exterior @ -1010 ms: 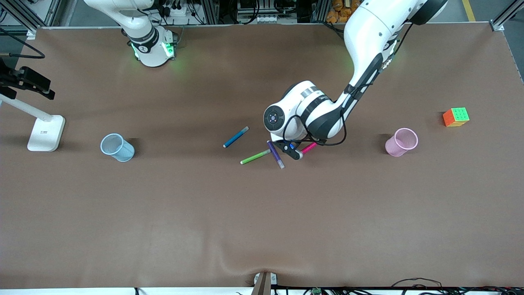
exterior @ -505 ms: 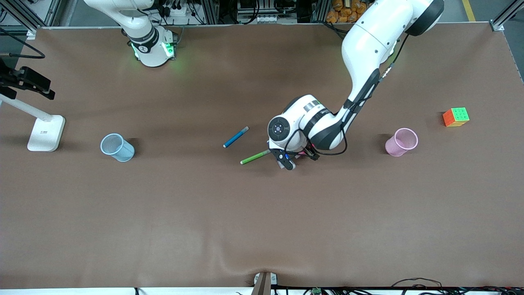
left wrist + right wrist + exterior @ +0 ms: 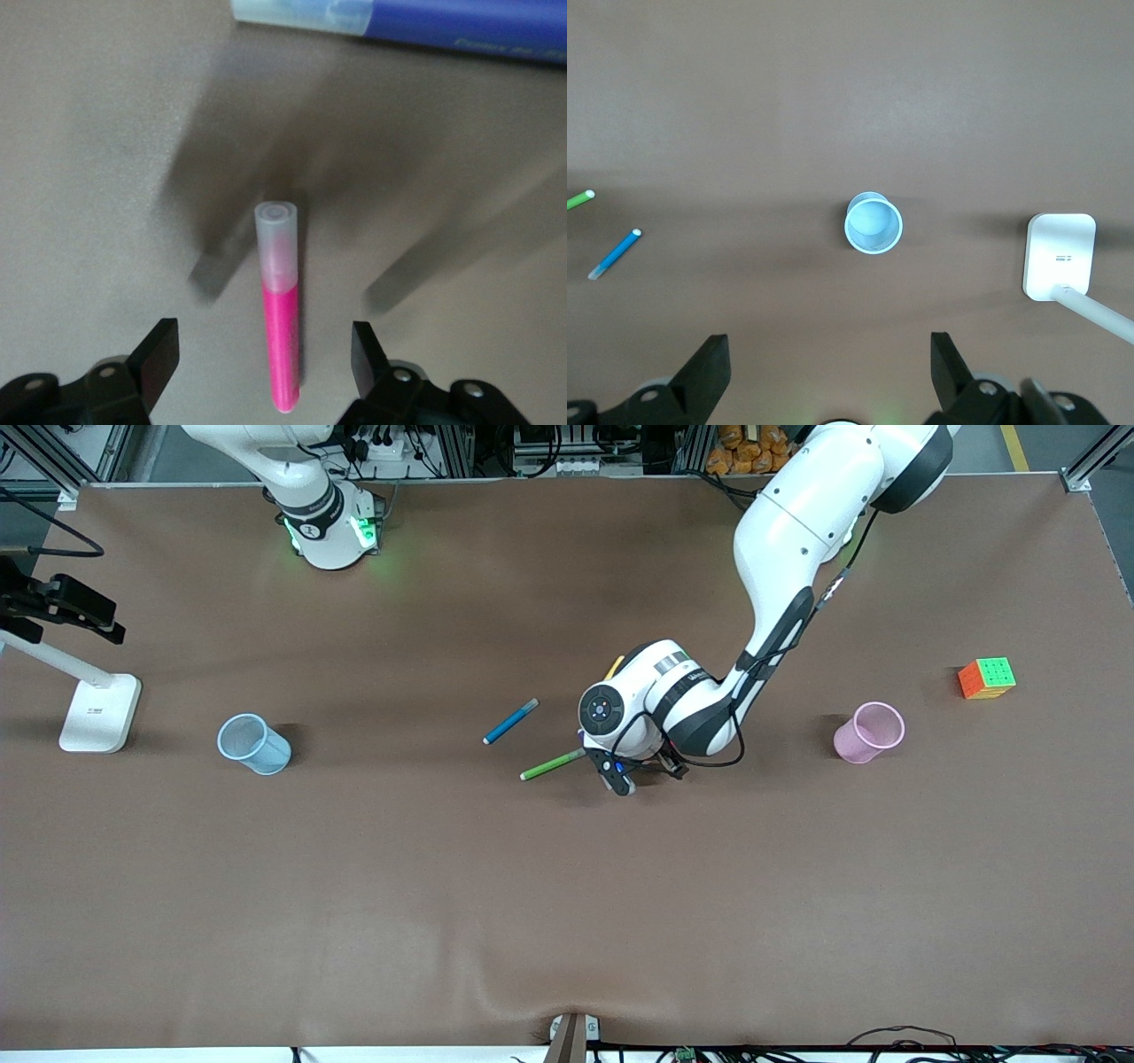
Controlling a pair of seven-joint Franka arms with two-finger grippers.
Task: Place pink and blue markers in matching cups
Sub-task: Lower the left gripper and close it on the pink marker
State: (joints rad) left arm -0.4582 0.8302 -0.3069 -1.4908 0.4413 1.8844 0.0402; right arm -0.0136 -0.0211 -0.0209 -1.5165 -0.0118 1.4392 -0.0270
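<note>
The pink marker point(image 3: 280, 345) lies on the table with its pale cap point(image 3: 276, 248) pointing away from the wrist. My left gripper point(image 3: 264, 354) is open and low, one finger on each side of the marker, not touching it. In the front view the left gripper point(image 3: 631, 772) and its hand cover the pink marker. The blue marker point(image 3: 511, 721) lies toward the right arm's end from it and also shows in the right wrist view point(image 3: 613, 254). The light blue cup point(image 3: 254, 744) and the light pink cup point(image 3: 868, 732) stand upright. My right gripper point(image 3: 828, 359) is open and empty, high over the blue cup point(image 3: 873, 223).
A green pen point(image 3: 552, 763) lies beside the left gripper. A purple pen point(image 3: 443, 22) lies just past the pink marker's cap. A yellow pen's tip point(image 3: 614, 665) shows by the left wrist. A colour cube point(image 3: 986, 678) and a white stand point(image 3: 99, 710) sit at the table's ends.
My left hand has come down over the pink marker and now covers it and the purple pen in the front view. The right arm has not moved.
</note>
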